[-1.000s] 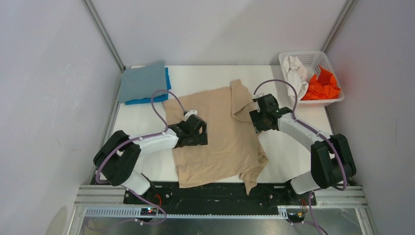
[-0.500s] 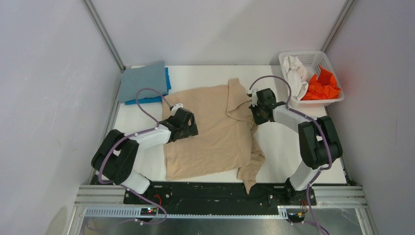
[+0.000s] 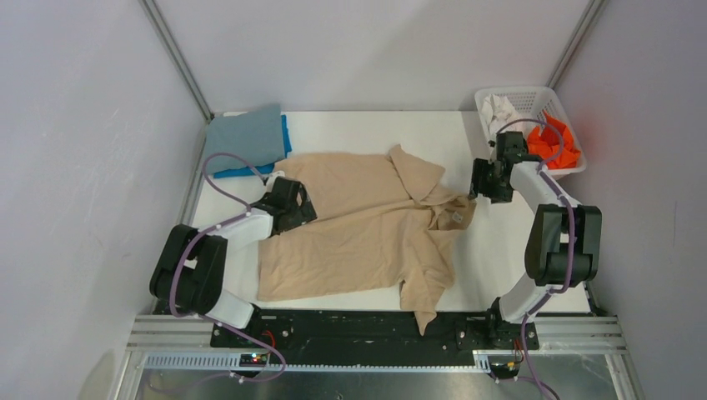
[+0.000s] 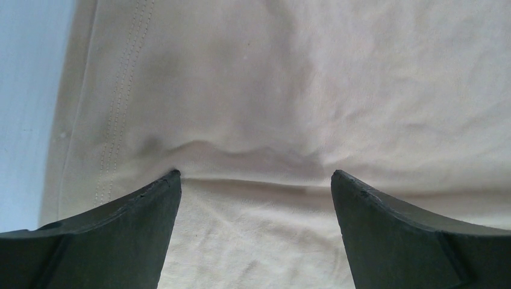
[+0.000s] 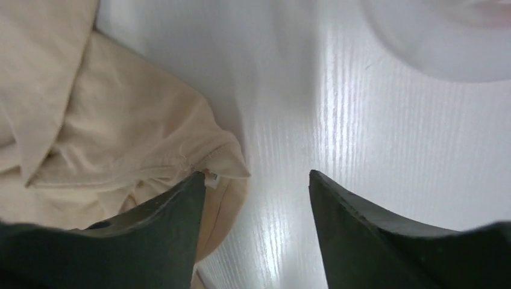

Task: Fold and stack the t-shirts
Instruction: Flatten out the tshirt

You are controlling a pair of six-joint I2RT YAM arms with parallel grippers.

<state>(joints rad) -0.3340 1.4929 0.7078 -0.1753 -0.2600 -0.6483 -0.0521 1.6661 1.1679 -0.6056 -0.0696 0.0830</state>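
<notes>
A tan collared t-shirt (image 3: 358,225) lies spread across the middle of the table, collar toward the right. My left gripper (image 3: 298,207) rests open on its left part; in the left wrist view its fingers straddle a low ridge of the tan cloth (image 4: 301,72), gripper (image 4: 256,180). My right gripper (image 3: 482,179) is open over bare table just right of the shirt's collar edge (image 5: 120,132), gripper (image 5: 258,174), holding nothing. A folded grey-blue t-shirt (image 3: 243,137) lies on a bright blue one (image 3: 254,171) at the back left. White (image 3: 500,108) and orange (image 3: 554,148) t-shirts sit crumpled in the basket.
The white lattice basket (image 3: 517,90) stands at the back right corner, close behind my right gripper. Grey walls with metal posts close in the table on three sides. Bare white table (image 3: 500,250) shows right of the tan shirt.
The tan shirt has been drawn leftward and now has a long ridge across its middle. My right gripper let go of its collar side and moved right toward the basket. My left gripper slid left and back.
</notes>
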